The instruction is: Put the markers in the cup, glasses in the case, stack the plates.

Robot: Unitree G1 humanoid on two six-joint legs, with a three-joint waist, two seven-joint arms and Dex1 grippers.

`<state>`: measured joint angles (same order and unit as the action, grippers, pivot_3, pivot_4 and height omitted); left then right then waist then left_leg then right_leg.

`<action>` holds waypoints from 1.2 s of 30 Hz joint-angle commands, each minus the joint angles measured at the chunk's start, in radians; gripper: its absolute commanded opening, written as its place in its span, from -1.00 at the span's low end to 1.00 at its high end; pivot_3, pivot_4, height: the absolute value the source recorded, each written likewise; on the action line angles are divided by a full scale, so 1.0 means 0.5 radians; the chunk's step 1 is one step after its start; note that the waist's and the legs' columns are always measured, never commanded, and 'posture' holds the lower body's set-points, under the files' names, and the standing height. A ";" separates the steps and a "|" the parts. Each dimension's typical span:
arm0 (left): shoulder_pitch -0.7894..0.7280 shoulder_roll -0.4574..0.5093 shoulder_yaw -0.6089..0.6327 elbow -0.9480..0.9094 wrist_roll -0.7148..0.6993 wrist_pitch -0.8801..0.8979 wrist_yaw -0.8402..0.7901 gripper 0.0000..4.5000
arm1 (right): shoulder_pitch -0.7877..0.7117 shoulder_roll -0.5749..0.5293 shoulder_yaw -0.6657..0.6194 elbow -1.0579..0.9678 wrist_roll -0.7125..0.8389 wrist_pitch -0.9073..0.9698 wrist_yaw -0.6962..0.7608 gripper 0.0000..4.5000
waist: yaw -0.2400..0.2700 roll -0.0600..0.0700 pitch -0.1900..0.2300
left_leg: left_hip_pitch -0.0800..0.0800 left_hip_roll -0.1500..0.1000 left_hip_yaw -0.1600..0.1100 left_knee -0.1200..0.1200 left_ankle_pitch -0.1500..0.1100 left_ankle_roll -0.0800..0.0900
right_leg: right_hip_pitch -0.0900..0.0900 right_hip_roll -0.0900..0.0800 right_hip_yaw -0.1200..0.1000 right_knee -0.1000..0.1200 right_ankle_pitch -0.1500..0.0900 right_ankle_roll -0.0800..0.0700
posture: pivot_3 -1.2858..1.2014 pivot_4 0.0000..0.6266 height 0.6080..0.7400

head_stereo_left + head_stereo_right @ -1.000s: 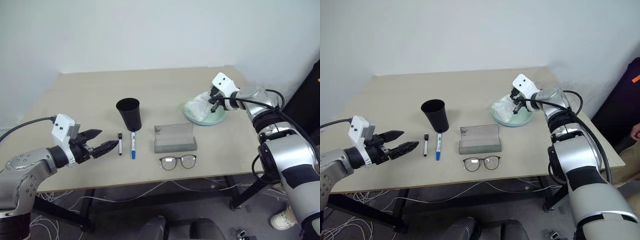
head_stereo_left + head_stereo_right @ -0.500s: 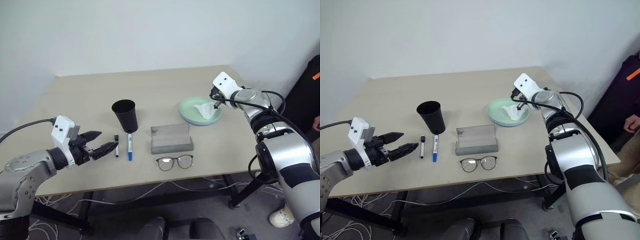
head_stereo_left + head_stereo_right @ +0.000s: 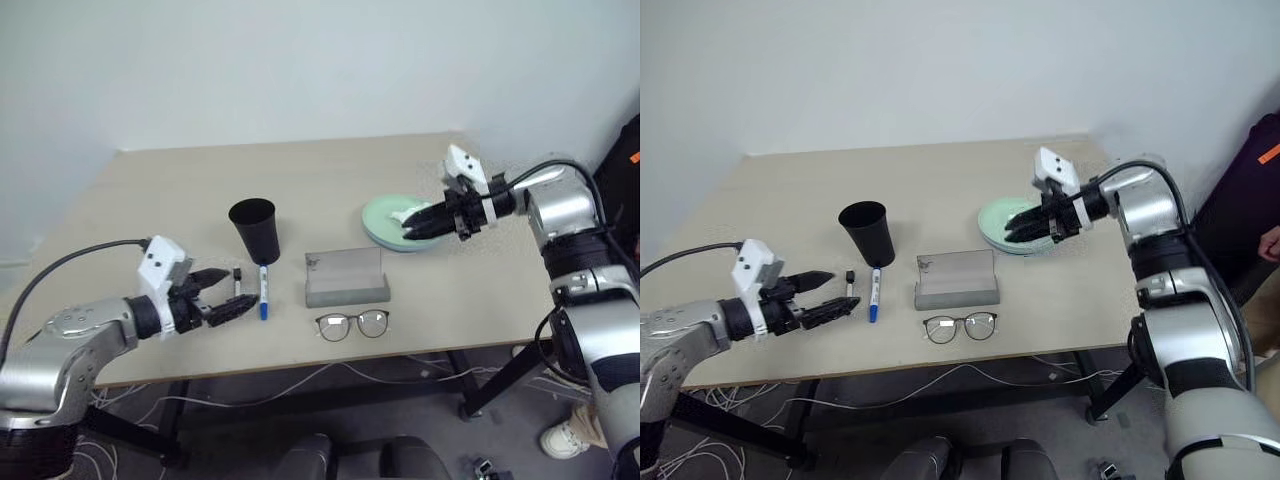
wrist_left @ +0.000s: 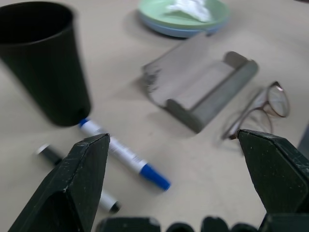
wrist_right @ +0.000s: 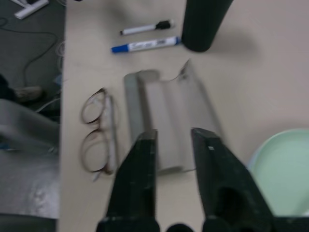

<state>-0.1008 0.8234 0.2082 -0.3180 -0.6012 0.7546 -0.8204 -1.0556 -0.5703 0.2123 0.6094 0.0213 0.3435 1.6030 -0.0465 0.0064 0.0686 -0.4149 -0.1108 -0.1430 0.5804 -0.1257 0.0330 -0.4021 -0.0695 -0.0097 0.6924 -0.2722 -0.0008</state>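
**Plates stacked, right arm pulled back; markers come next**

Nearest the front edge of the tabletop point(image 3: 160, 185) lie the glasses point(image 3: 353, 323), one pair, not yet in the case point(image 3: 346, 277), which stands open just behind them. Left of these, the left gripper point(image 3: 232, 306) has come closer to the markers point(image 3: 264, 289), its jaws released wide and empty. There are two markers, one black-capped and one blue-capped, side by side in front of the one black cup point(image 3: 256, 229). Toward the far right corner, the two plates point(image 3: 384, 222) now sit one on the other, mint on blue, with one crumpled tissue point(image 4: 189, 7) on top. The right gripper point(image 3: 412, 226) has drawn back and swung over the plates' near rim, jaws part-open, holding nothing. So I judge stacking done; markers and glasses remain.
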 commanded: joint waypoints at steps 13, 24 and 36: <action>-0.576 -0.258 -0.780 0.244 0.391 -0.295 -0.224 1.00 | 0.157 -0.055 0.037 -0.380 0.079 0.098 -0.098 0.56 | 0.002 -0.002 0.000 | -0.006 0.000 0.000 0.004 0.000 0.000 | -0.005 0.000 -0.005 -0.002 0.003 0.007 | 0.03 -1.00 1.00; -0.900 -0.450 -1.149 0.590 0.603 -0.431 -0.562 1.00 | 0.265 -0.112 0.084 -0.532 0.124 0.162 -0.076 0.56 | -0.001 -0.003 0.000 | -0.007 0.000 -0.002 0.010 0.000 0.000 | 0.004 0.000 -0.008 -0.002 0.003 0.007 | 0.03 -1.00 1.00; -1.043 -0.589 -1.285 0.849 0.775 -0.549 -0.748 0.64 | 0.321 -0.130 0.073 -0.614 0.139 0.210 -0.135 0.57 | -0.001 -0.003 0.000 | -0.009 0.000 -0.006 0.020 -0.001 0.002 | 0.008 0.001 -0.012 -0.002 0.003 0.008 | 0.03 -1.00 1.00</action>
<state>-0.5863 0.5326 -0.4375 0.1024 -0.2263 0.5008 -1.1821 -0.8879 -0.6206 0.2687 0.3407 0.0606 0.4431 1.5432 -0.0470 0.0047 0.0686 -0.4197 -0.1107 -0.1460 0.5906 -0.1264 0.0344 -0.3979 -0.0691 -0.0156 0.6915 -0.2707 0.0033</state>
